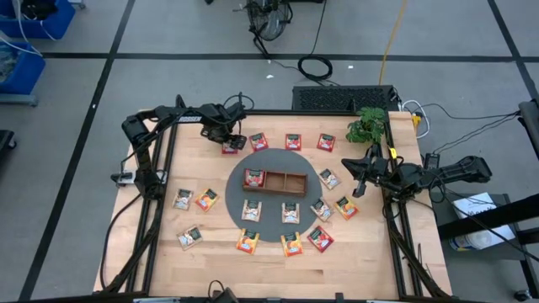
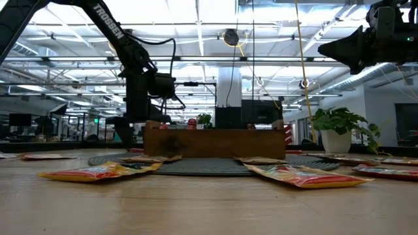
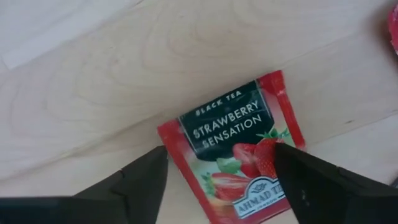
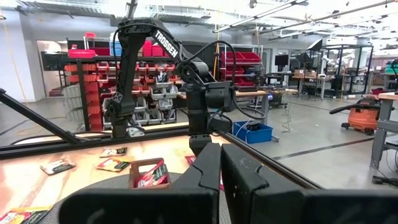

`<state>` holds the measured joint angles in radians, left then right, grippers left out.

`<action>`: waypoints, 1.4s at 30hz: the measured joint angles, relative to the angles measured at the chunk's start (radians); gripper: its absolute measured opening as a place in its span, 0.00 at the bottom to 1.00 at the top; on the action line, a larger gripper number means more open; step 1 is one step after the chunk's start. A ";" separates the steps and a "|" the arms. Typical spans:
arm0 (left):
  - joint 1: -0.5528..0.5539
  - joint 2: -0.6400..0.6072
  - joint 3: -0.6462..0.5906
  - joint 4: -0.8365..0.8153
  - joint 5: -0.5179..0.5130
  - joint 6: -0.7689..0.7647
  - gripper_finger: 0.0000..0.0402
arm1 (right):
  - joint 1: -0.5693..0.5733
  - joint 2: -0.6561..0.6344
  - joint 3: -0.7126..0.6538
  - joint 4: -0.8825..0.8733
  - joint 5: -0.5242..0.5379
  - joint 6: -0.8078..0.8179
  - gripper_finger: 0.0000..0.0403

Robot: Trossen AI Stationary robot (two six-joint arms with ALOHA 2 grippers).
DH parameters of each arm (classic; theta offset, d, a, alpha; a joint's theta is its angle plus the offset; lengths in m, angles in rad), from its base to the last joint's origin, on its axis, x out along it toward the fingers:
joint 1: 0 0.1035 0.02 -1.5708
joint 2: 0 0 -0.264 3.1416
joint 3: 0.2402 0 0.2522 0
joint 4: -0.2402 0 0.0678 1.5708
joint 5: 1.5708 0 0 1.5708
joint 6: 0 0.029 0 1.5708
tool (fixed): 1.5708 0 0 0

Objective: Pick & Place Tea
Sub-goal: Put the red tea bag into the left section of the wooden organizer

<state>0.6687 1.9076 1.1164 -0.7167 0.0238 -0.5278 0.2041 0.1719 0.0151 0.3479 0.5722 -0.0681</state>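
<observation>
Several small square tea packets lie flat in a ring around a dark round mat. A brown wooden tray stands on the mat, with one red packet in its left compartment. My left gripper is low over a red strawberry tea packet near the table's far-left part. It is open, one finger on each side of the packet, which lies flat on the wood. My right gripper is shut and raised high right of the tray, holding nothing.
A potted plant stands at the far right corner, close behind my right arm. Red packets lie along the far side, orange and whitish ones toward the near side. The tray's middle and right compartments show bare wood.
</observation>
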 joint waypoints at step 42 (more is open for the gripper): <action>-0.544 -0.440 -0.010 0.103 -0.460 -0.011 0.00 | 0.000 0.000 0.000 -0.001 0.000 0.003 0.01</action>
<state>0.1247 1.4677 1.1069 -0.6137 -0.4365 -0.5393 0.2043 0.1716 0.0151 0.3467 0.5724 -0.0654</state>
